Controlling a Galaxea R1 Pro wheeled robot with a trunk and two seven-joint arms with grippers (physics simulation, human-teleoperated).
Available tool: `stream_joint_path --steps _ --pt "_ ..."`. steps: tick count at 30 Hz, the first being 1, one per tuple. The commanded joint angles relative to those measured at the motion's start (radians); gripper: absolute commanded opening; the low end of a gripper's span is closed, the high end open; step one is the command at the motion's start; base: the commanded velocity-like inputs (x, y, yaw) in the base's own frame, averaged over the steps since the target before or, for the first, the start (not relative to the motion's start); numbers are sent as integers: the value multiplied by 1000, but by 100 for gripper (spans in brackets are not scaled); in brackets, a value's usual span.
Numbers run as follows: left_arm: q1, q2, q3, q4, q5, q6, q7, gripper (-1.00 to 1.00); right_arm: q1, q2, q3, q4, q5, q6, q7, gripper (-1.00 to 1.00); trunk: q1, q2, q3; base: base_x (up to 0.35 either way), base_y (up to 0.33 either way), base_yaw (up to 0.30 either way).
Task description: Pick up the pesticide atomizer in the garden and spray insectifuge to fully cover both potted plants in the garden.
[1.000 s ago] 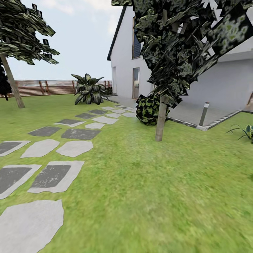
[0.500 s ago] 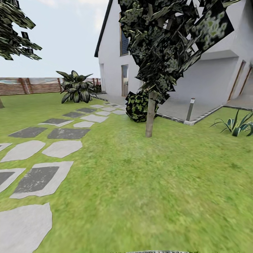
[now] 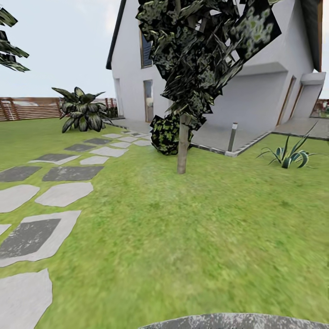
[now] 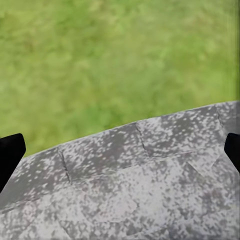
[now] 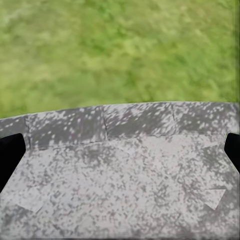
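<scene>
Zero sign of atomizer or pots; robot's searching the garden. Lawn [image 3: 205, 237] ahead, tree [image 3: 183, 146] at 12, agave [image 3: 289, 155] at 2, stone slab [image 3: 237, 321] edge at 6. Both grippers' fingers [image 4: 11, 150] [image 5: 11, 152] apart, empty. Next: turn, find bottle.

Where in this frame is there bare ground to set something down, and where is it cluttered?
The widest free patch is the green lawn, bordered by the grey stepping stones, the thin tree trunk and the mottled grey stone slab. The slab under both wrist cameras is bare too. It is crowded around the trunk, with the round dark bush and grey bollard lamp.
</scene>
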Motion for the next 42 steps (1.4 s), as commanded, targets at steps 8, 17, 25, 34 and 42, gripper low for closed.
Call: stream_joint_path --steps 8,17,25,34,42 --pt "-1 0 -1 1 1 -3 -1 100 0 0 -1 1 -1 -3 1 100 31 -57 -36 0 0 -198" --pt "-1 0 -1 1 1 -3 -1 100 0 0 -1 1 -1 -3 1 100 65 -120 -76 0 0 -198" --pt "-1 -1 -1 1 1 -3 -1 100 0 0 -1 1 -1 -3 1 100 96 -176 -111 0 0 -198" --pt "-1 0 -1 1 1 -3 -1 100 -1 0 -1 1 -1 -3 1 100 130 -239 -150 0 0 -196" --pt "-1 -1 -1 1 1 -3 -1 100 -1 0 -1 1 -1 -3 1 100 161 -295 -186 0 0 -188"
